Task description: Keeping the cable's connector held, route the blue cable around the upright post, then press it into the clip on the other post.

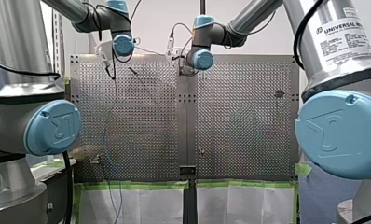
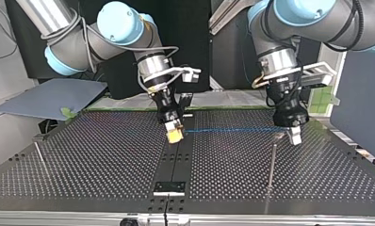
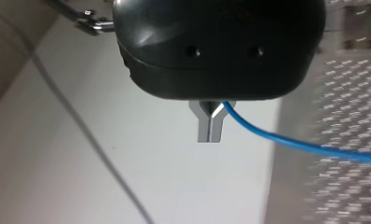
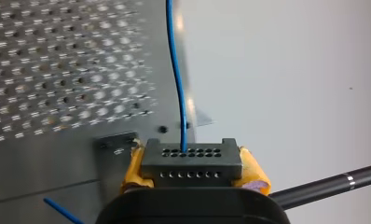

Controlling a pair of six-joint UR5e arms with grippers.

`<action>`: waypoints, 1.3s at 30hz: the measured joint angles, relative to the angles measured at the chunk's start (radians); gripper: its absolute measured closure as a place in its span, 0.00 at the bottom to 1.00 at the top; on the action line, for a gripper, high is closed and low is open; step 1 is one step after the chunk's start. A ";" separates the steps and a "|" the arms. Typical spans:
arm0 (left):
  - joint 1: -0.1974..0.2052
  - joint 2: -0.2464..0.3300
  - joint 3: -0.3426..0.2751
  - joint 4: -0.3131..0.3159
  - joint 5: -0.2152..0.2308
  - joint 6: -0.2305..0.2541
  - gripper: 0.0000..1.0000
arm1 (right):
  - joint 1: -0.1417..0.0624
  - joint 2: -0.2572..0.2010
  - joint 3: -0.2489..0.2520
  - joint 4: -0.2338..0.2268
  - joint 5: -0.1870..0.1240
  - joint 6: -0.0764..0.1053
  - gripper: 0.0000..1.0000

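In the top view the blue cable (image 2: 232, 130) runs taut and level between my two grippers, a little above the perforated table (image 2: 105, 160). My right gripper (image 2: 175, 134), with yellow pads, is shut on the dark grey connector (image 4: 191, 151), and the cable (image 4: 176, 70) leaves its front. The metal fingers of my left gripper (image 2: 294, 135) are shut on the cable (image 3: 291, 142) further along, as the left wrist view shows (image 3: 210, 135). A thin upright post (image 2: 272, 162) stands just in front of my left gripper. Another thin post (image 2: 40, 159) stands at the top view's far left.
A small metal bracket (image 2: 168, 187) sits at the table's near edge in the top view, on the centre seam. A grey sheet (image 2: 49, 96) lies beyond the table at the left. A dark rod (image 4: 333, 184) crosses beside my right gripper.
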 joint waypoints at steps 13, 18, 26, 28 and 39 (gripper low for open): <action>0.118 -0.030 0.109 -0.042 0.112 -0.038 1.00 | -0.013 0.070 -0.129 0.063 -0.035 0.018 1.00; 0.163 -0.071 0.139 -0.044 0.157 -0.080 1.00 | -0.014 0.086 -0.181 0.074 -0.038 0.018 1.00; 0.245 -0.153 0.154 -0.044 0.239 -0.108 1.00 | -0.016 0.148 -0.261 0.105 -0.040 0.018 1.00; 0.265 -0.172 0.154 -0.043 0.259 -0.108 1.00 | -0.016 0.162 -0.281 0.106 -0.041 0.018 1.00; 0.367 -0.267 0.154 -0.015 0.361 -0.117 1.00 | -0.016 0.244 -0.378 0.105 -0.039 0.018 1.00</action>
